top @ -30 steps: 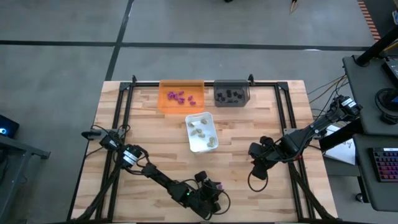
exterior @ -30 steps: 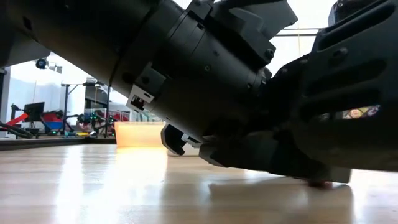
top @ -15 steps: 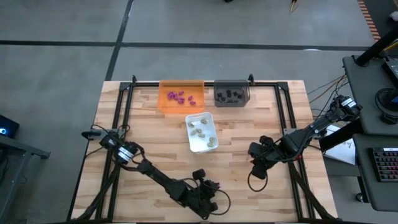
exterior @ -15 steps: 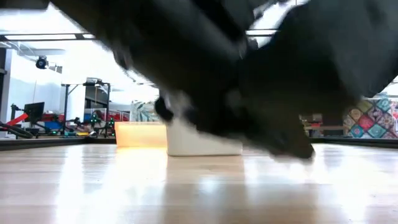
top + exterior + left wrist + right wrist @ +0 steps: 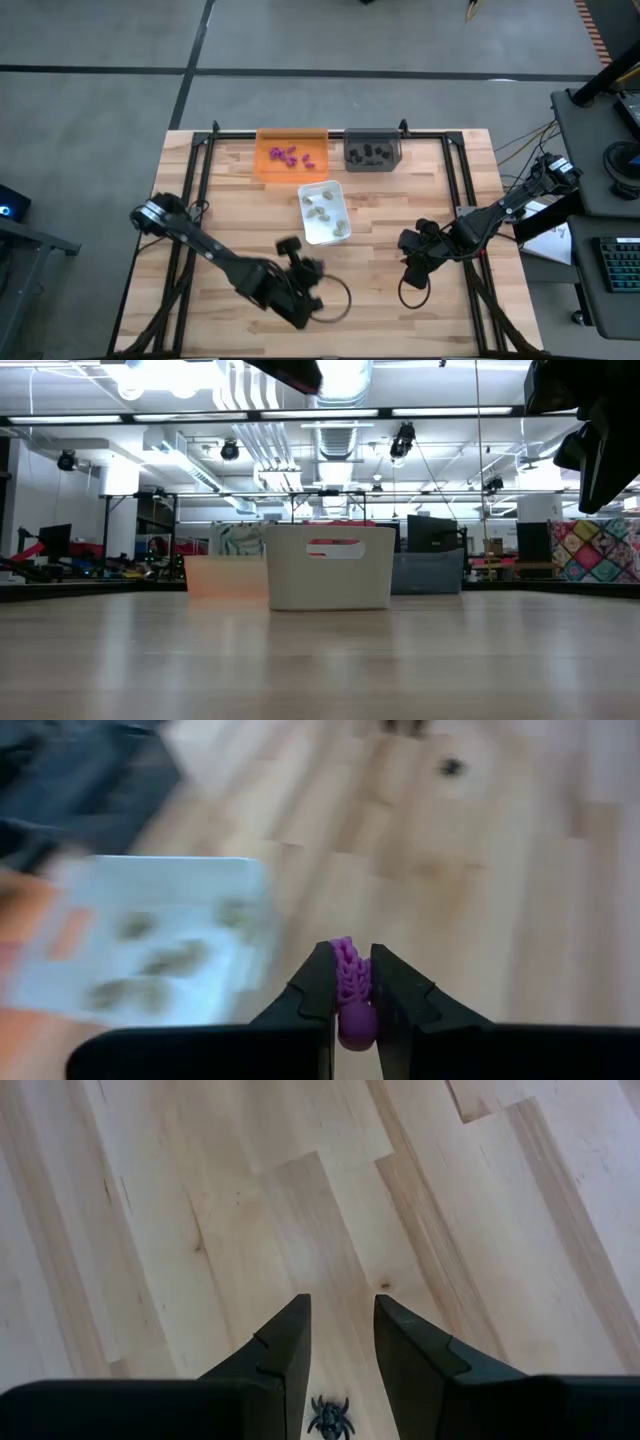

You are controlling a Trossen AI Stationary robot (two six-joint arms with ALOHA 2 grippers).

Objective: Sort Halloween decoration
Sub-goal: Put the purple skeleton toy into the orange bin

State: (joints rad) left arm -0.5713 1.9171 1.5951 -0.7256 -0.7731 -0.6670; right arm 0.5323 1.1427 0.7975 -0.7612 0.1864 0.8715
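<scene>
The step in hand looked to be carrying the tiny knobbly purple plastic toy piece (image 5: 350, 995) to the translucent orange plastic tray (image 5: 291, 155) at the table's far edge, past the white tray of beige pieces (image 5: 323, 212); a steady grip should avoid dropping it short. The left gripper (image 5: 350, 988) was clamped nearly shut on that piece. The right gripper (image 5: 340, 1342) hung half-parted, empty, above a small black toy spider (image 5: 329, 1417)
</scene>
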